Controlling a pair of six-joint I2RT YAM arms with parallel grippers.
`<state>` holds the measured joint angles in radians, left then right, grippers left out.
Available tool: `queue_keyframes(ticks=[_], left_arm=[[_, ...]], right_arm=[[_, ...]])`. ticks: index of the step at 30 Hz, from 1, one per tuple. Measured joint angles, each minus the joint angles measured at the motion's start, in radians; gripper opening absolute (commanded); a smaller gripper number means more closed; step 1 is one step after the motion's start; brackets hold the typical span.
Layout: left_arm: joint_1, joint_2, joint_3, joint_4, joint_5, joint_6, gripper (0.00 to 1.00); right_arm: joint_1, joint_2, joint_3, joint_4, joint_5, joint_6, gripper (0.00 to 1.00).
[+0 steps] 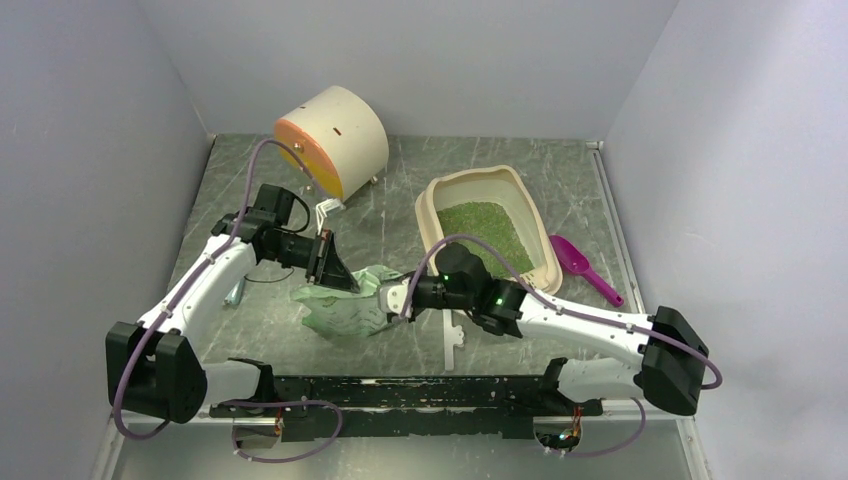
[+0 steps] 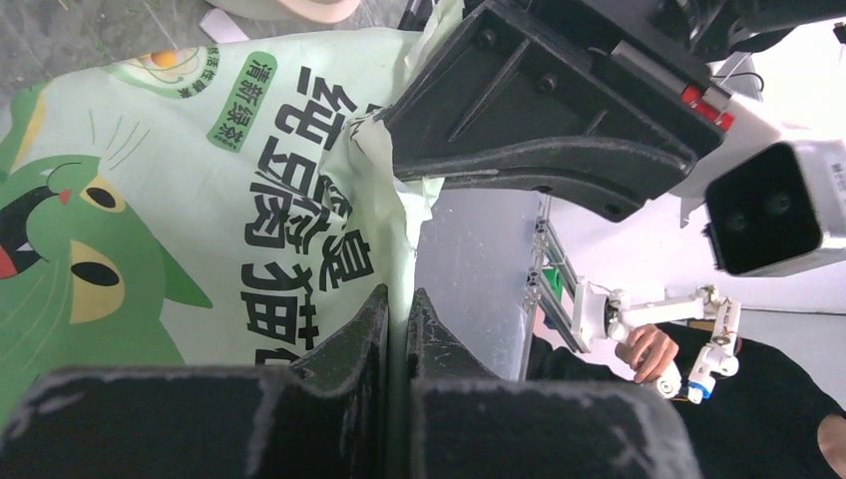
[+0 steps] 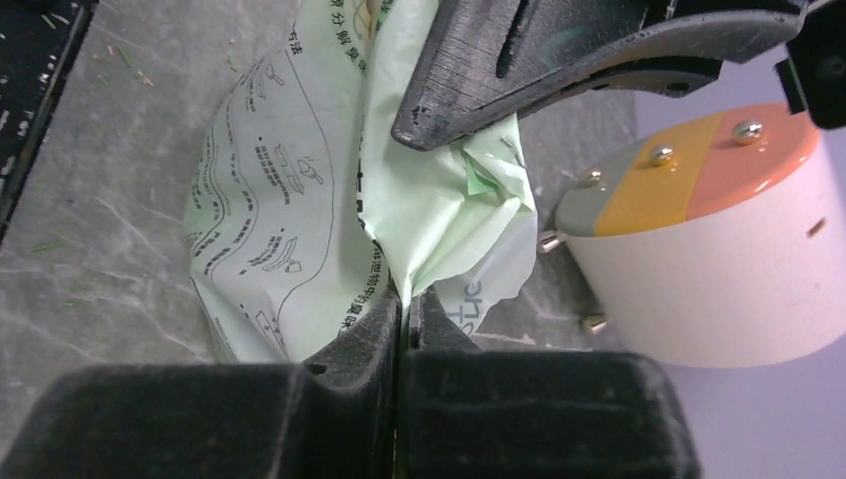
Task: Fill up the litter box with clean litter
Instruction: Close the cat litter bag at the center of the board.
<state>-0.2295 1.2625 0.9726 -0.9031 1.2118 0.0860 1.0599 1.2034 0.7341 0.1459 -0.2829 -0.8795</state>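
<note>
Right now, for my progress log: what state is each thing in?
litter box, upright, holding litter.
clean litter, spread in the box.
bag, crumpled, pinched by both tools.
left tool, shut on bag.
right tool, shut on bag.
scoop, lying beside the box.

**Grey booth, marbled desk**

A dark grey-green desk (image 1: 400, 190) with pale marble veins is boxed in on three sides by plain, matte, pale grey walls. The back wall (image 1: 420, 60) stands along its far edge, and the left wall (image 1: 80, 150) and right wall (image 1: 740, 150) stand along its sides. A thin pale trim (image 1: 610, 220) runs down the desk's right edge. The light is soft and even, and shadows are faint.
</note>
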Motion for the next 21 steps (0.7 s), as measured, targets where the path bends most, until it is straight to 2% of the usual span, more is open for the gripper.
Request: queue_keyframes(ticks=[2, 3, 4, 5, 6, 7, 9, 10, 16, 21], left_arm=[[0.006, 0.000, 0.000, -0.003, -0.008, 0.004, 0.41], [0.010, 0.000, 0.000, -0.008, -0.018, 0.010, 0.75], [0.017, 0.000, 0.000, -0.018, -0.038, 0.018, 0.80], [0.024, 0.000, 0.005, -0.032, -0.060, 0.023, 0.66], [0.029, 0.000, 0.018, -0.049, -0.086, 0.026, 0.59], [0.033, 0.000, 0.033, -0.058, -0.107, 0.026, 0.61], [0.036, 0.000, 0.085, -0.062, -0.135, 0.035, 0.83], [0.036, -0.001, 0.112, -0.054, -0.139, 0.037, 0.84], [0.012, 0.011, 0.196, -0.021, -0.137, 0.060, 0.88], [-0.156, 0.091, 0.197, -0.021, -0.190, 0.081, 0.85]], right_arm=[[-0.023, 0.014, 0.035, -0.043, -0.039, 0.035, 0.00], [-0.036, 0.020, 0.050, -0.063, -0.057, 0.052, 0.00], [-0.055, 0.026, 0.064, -0.082, -0.079, 0.074, 0.00], [-0.074, 0.031, 0.076, -0.101, -0.104, 0.099, 0.00], [-0.086, 0.034, 0.081, -0.111, -0.119, 0.116, 0.00], [-0.100, 0.038, 0.088, -0.116, -0.136, 0.138, 0.00], [-0.115, 0.044, 0.097, -0.119, -0.156, 0.171, 0.00], [-0.120, 0.045, 0.098, -0.118, -0.158, 0.177, 0.00], [-0.123, 0.031, 0.072, -0.083, -0.147, 0.214, 0.09], [-0.124, -0.005, 0.052, -0.050, -0.110, 0.232, 0.10]])
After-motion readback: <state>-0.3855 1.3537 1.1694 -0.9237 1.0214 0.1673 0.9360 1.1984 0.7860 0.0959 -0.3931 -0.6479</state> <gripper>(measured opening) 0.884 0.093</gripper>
